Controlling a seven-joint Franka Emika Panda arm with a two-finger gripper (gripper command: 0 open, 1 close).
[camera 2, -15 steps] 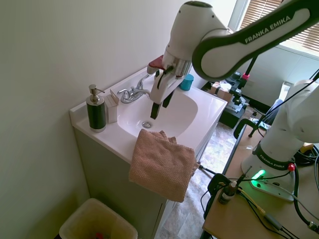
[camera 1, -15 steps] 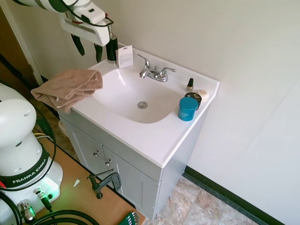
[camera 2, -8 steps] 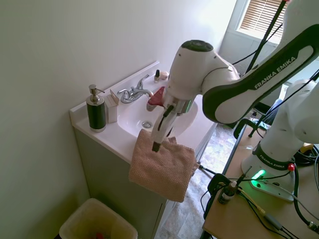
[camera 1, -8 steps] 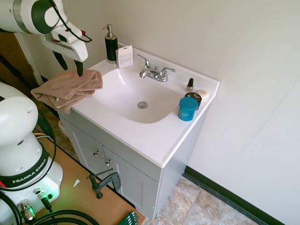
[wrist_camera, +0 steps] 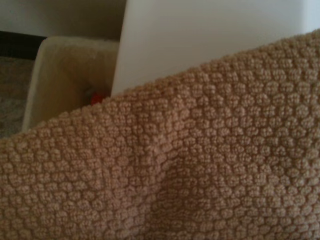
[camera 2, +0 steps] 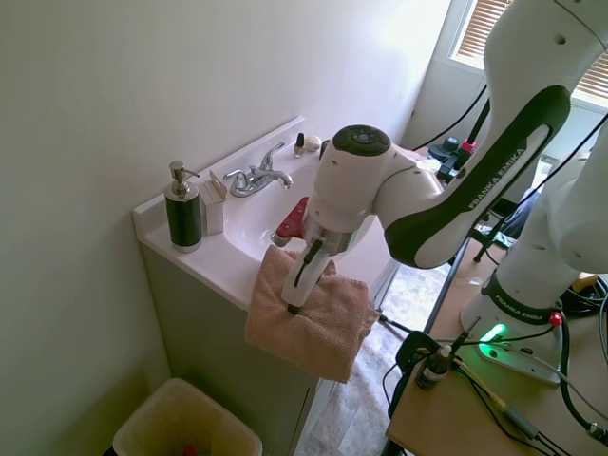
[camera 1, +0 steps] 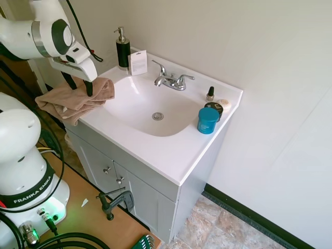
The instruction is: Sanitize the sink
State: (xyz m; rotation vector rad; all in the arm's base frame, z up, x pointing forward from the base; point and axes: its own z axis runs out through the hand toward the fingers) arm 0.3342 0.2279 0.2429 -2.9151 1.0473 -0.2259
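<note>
The sink [camera 1: 167, 149] is a glossy white vanity top with an oval basin, a chrome drain [camera 1: 157, 116] and a chrome two-handle faucet [camera 1: 171, 80]. A tan knobbly towel [camera 1: 70, 99] lies folded over its left front corner and hangs over the edge. My gripper [camera 1: 78, 86] is open and pointing down. Its two dark fingers [camera 1: 89, 88] are pressed into the top of the towel, with a ridge of cloth between them. From the other side, the gripper [camera 2: 293, 302] sinks into the towel [camera 2: 318, 323] at the sink's [camera 2: 217, 258] front edge. The towel [wrist_camera: 200, 165] fills the lower part of the wrist view.
A dark soap dispenser [camera 1: 123, 50] and a white card [camera 1: 138, 63] stand at the back left corner. A blue jar [camera 1: 208, 120], a dark tin [camera 1: 213, 107] and a small bottle [camera 1: 210, 94] sit on the right rim. A cream waste bin [camera 2: 185, 429] stands on the floor beside the cabinet.
The gripper came from above the basin, swung toward the front left corner and dropped onto the towel. The cloth now bunches up between the fingers.
</note>
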